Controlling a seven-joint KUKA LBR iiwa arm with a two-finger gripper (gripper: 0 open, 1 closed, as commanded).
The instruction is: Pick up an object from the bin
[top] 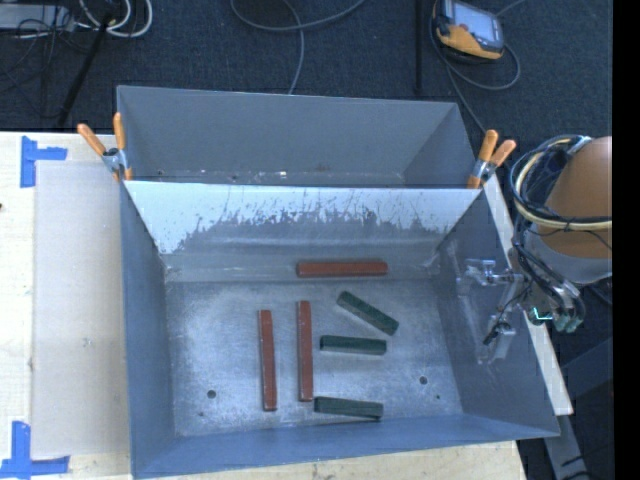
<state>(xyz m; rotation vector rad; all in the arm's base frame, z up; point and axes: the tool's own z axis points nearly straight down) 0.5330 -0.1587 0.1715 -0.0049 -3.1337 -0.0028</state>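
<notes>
Nothing's getting lifted yet: the dark green bars point(352, 345) are lying flat right of centre on the floor of the bin point(300, 148), with the red-brown bars point(304, 351) lying left of and beyond them. The gripper point(492, 340) is hanging over the right sloped wall, well apart from the tilted green bar point(367, 312) nearest it. I can't tell if its jaws are apart or together, so I'm guessing the reach, grab and lift are all yet to come.

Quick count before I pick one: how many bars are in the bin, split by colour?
Reddish-brown bars: 3 (one crosswise near the back wall, two upright side by side, centre-left)
Dark green bars: 3 (one tilted, one level below it, one near the front wall)
Total: 6
</notes>
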